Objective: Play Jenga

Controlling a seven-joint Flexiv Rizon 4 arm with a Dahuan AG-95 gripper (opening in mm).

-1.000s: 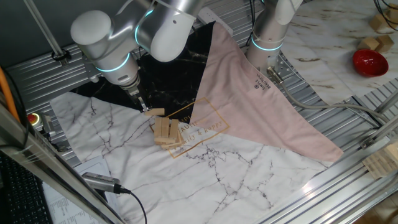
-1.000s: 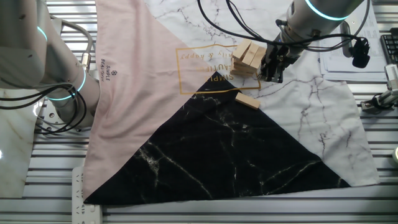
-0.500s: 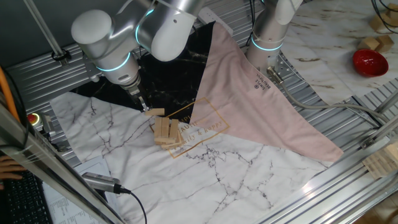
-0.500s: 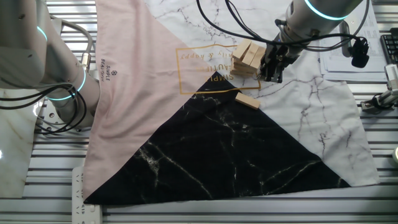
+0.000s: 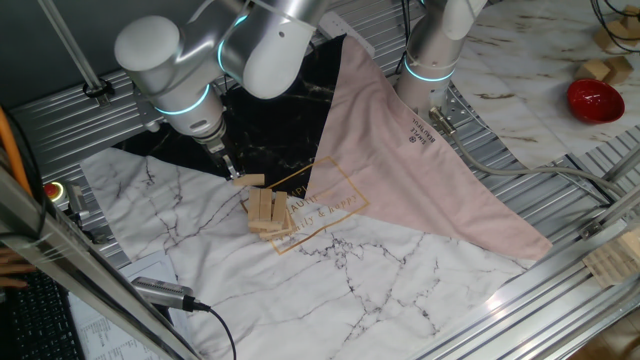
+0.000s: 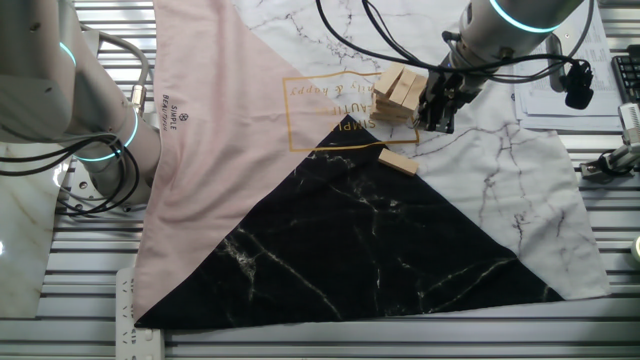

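Jenga stack unmoved over the last second; loose block lies beside it; my gripper holds position; open or shut cannot be told; no progress.

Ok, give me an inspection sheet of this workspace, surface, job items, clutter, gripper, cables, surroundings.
Surface: cloth in pink, black marble and white marble panels, spread over a slatted metal table.
Job's things: Jenga stack, low, on the white marble near the gold print; one loose block lies apart from it at the edge of the black panel.
Clutter: red bowl and pale wooden pieces at the far corner, off the cloth.
Gripper: gripper low beside the stack; open or shut cannot be told.
Cables: black cables loop from the arm over the cloth; more cables beside a second arm's base.
Surroundings: second arm's base, red button, papers.
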